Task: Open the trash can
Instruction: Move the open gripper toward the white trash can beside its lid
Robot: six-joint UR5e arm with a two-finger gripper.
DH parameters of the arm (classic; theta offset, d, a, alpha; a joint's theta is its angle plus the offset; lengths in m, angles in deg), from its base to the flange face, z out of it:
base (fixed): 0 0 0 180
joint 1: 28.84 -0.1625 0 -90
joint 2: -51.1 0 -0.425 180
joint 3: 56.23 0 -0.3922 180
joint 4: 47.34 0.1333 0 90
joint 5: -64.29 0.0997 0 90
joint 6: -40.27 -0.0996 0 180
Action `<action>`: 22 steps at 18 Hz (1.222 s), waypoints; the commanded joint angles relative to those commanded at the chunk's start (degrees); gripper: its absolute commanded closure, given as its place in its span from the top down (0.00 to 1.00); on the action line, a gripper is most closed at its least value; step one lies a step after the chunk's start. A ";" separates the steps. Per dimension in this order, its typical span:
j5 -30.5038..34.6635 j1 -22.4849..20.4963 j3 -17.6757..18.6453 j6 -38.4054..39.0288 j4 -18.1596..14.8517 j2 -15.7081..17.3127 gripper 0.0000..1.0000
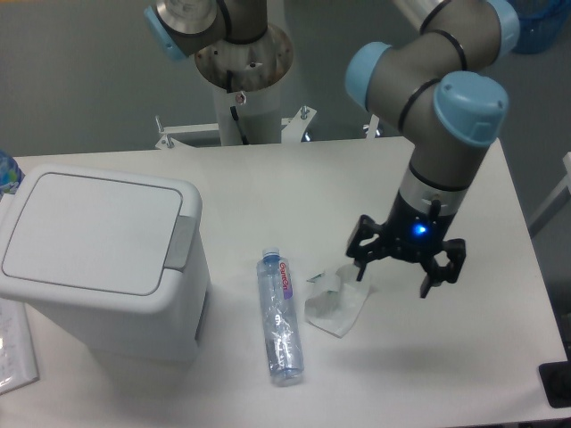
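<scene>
The trash can (98, 259) is a big white bin at the left of the table. Its flat lid (89, 230) lies shut, and a grey push tab (183, 241) sits on its right rim. My gripper (395, 276) hangs at the right of the table, well away from the bin, just right of a crumpled white tissue. Its fingers are spread, it is open, and nothing is between them. A blue light glows on its body.
A clear plastic water bottle (278, 315) lies on its side between the bin and the crumpled tissue (337, 299). Papers (13, 349) stick out at the bin's lower left. The robot's base column (241, 71) stands at the back.
</scene>
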 joint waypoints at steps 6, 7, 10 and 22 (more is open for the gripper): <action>-7.82 3.68 0.17 5.10 2.46 3.52 1.00; -8.96 4.39 0.35 5.89 2.99 3.70 1.00; -11.00 6.06 0.61 8.61 4.31 3.87 1.00; -11.09 8.79 10.36 10.47 5.19 9.58 1.00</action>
